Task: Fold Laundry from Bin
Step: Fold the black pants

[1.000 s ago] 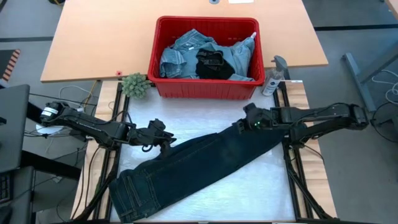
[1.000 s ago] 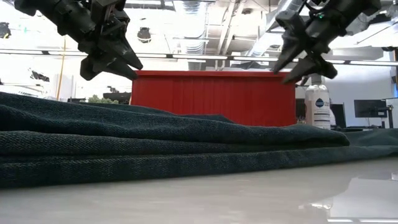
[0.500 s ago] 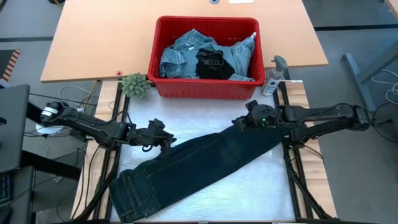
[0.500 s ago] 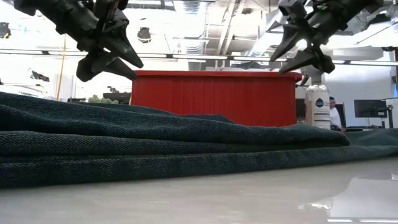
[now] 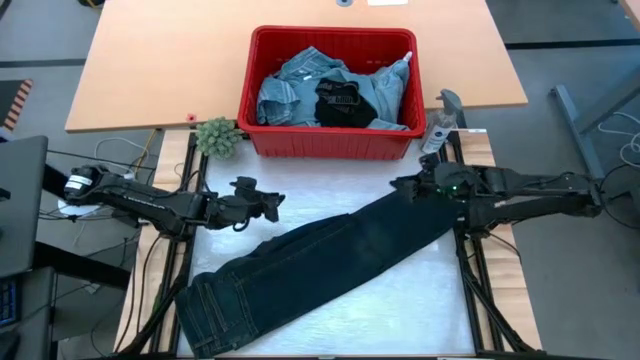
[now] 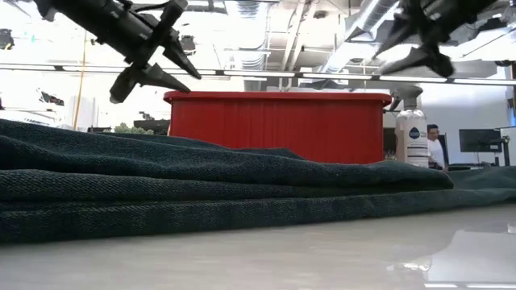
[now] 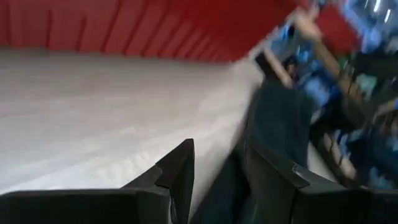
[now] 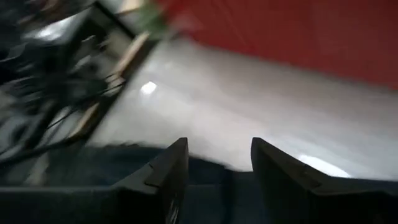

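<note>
We have dark jeans (image 5: 310, 270) spread diagonally across the table's front half, with more laundry (image 5: 335, 92) in the red bin (image 5: 255, 75) behind. Left hand (image 5: 268, 200) and right hand (image 5: 408, 186) hover parted, empty. Next, we judge, grasp an end and fold.

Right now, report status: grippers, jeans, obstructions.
Left gripper and right gripper open, empty, above the table. Dark jeans flat, diagonal, unheld. Red bin behind holds more laundry. Nothing in the way.
</note>
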Controlling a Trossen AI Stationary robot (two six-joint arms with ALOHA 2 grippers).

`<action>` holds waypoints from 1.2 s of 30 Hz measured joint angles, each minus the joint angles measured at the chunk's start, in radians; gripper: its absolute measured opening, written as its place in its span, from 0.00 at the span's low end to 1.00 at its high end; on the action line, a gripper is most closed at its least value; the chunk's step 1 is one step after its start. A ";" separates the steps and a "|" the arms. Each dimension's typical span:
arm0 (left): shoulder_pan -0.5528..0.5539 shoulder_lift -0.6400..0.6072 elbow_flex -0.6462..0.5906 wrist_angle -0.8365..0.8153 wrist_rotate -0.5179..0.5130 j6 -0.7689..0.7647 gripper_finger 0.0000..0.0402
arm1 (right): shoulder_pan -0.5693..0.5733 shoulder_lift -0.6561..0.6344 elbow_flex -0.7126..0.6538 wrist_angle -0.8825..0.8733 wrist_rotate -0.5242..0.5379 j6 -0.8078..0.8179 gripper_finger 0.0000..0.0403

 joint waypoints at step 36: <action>0.297 0.208 0.271 0.455 1.058 0.215 0.60 | -0.376 0.528 -0.003 -0.636 0.178 0.720 0.62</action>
